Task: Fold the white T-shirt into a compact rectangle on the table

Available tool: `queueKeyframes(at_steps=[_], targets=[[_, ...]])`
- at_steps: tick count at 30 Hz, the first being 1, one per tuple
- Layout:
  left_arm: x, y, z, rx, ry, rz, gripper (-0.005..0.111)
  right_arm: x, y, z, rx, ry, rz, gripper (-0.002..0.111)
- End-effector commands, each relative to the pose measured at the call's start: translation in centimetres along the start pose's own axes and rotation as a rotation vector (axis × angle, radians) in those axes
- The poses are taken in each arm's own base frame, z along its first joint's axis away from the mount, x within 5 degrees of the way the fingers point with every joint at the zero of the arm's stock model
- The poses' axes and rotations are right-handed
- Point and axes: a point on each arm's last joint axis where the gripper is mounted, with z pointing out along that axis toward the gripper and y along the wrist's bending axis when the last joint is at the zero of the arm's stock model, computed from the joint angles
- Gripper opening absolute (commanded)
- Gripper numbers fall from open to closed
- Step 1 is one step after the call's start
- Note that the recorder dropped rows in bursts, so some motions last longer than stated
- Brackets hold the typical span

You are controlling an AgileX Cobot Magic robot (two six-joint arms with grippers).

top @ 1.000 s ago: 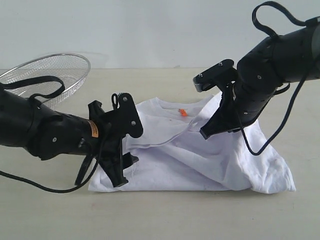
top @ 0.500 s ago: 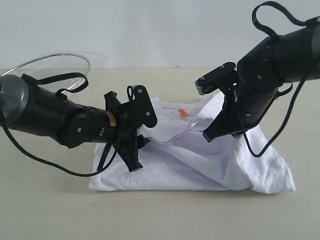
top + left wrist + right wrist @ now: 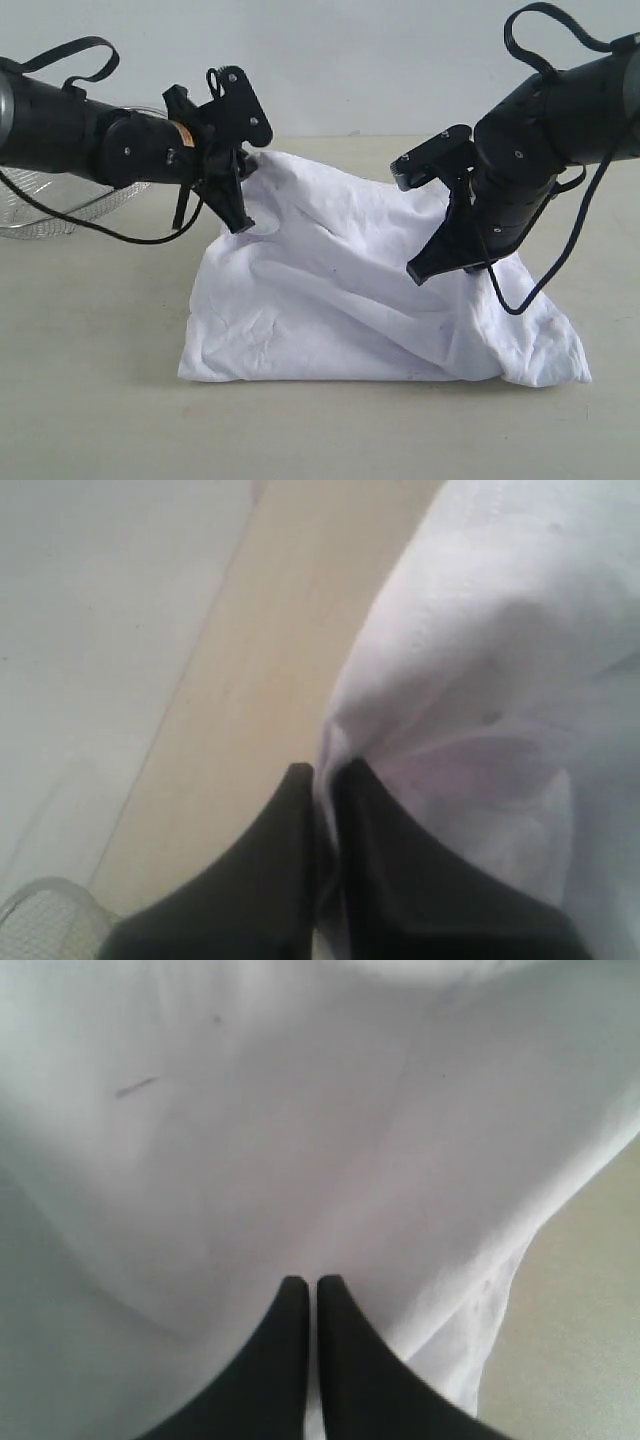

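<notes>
The white T-shirt (image 3: pixel 340 300) lies on the table (image 3: pixel 100 420) with its near edge flat and its far part lifted into a sloping sheet. My left gripper (image 3: pixel 240 224) is shut on the shirt's upper left edge and holds it raised. In the left wrist view a fold of the T-shirt (image 3: pixel 480 630) runs between the closed left gripper (image 3: pixel 322 772). My right gripper (image 3: pixel 418 272) is shut on the cloth at the right side, above the table. The right wrist view shows the right gripper (image 3: pixel 305 1282) closed, with the white T-shirt (image 3: pixel 250 1110) filling the view. The lettering and neck tag are hidden.
A silver wire-mesh basket (image 3: pixel 40 215) stands at the back left behind my left arm; its rim (image 3: pixel 40 920) also shows in the left wrist view. Bare table (image 3: pixel 250 700) runs beside the shirt, and a strip of table (image 3: pixel 590 1290) shows past the cloth's edge.
My left gripper closed on the shirt's left edge and rose up and back, pulling the cloth over the collar. The right arm has stayed put.
</notes>
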Motion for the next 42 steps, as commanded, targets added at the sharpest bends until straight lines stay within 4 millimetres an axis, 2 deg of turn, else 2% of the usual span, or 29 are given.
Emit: queueKeyframes(at_steps=[1,4,7,11,12,14,16,17,19,21,24,26,27,30,31,36,40,42], targets=[[-0.4,0.8,2.7,-0.012,-0.005,-0.003,0.004,0.1,-0.1,-0.1,0.005,0.004,0.003,0.000],[0.8,0.8,4.8,0.029,0.057,-0.014,0.004,0.3,-0.2,-0.1,0.008,0.023,0.007,0.000],[1.6,1.5,5.1,0.015,0.069,-0.022,0.004,0.3,-0.2,-0.1,0.008,0.023,0.007,0.000],[0.9,3.2,5.0,-0.039,0.031,-0.049,0.004,0.3,-0.2,-0.1,0.008,0.021,0.007,0.000],[0.5,3.6,4.9,-0.026,0.044,-0.114,0.004,0.3,-0.2,-0.1,0.008,0.023,0.007,0.000],[0.3,3.9,4.9,0.004,0.076,-0.143,0.011,0.3,-0.2,-0.1,0.008,0.023,0.007,0.000],[0.4,3.7,4.9,0.018,0.091,-0.157,0.028,0.3,-0.2,-0.1,0.008,0.023,0.007,0.000],[0.5,3.6,4.9,0.033,0.108,-0.158,0.041,0.3,-0.2,-0.1,0.008,0.023,0.007,0.000],[0.8,4.0,4.6,0.037,0.123,-0.165,0.055,0.3,-0.2,-0.1,0.009,0.020,0.005,0.000],[1.0,5.2,3.6,0.022,0.134,-0.167,0.057,0.1,-0.2,-0.1,0.015,0.007,-0.004,0.000],[0.9,6.9,1.6,0.002,0.145,-0.198,0.057,0.0,-0.5,-0.1,0.046,-0.013,0.004,0.000],[0.5,7.4,0.2,0.022,0.173,-0.253,0.053,-0.3,-1.1,-0.3,0.104,-0.036,0.040,0.000],[0.3,7.4,-0.5,0.041,0.186,-0.278,0.046,-0.4,-1.5,-0.4,0.146,-0.043,0.053,0.000],[-0.5,7.0,-1.6,0.087,0.181,-0.355,0.012,-0.7,-2.5,-0.7,0.248,-0.068,0.119,0.000],[-0.8,6.7,-1.7,0.105,0.178,-0.375,0.005,-0.8,-2.6,-0.7,0.261,-0.076,0.110,0.000],[-1.6,3.9,-2.0,0.289,0.252,-0.398,0.004,-1.4,-3.4,-0.5,0.225,-0.162,0.078,0.000],[-1.5,1.9,-2.4,0.390,0.281,-0.435,0.004,-0.9,-6.2,0.1,0.188,-0.194,0.204,0.000],[-0.9,0.5,-2.5,0.453,0.304,-0.483,0.004,-0.4,-7.2,0.3,0.186,-0.174,0.211,0.000]])
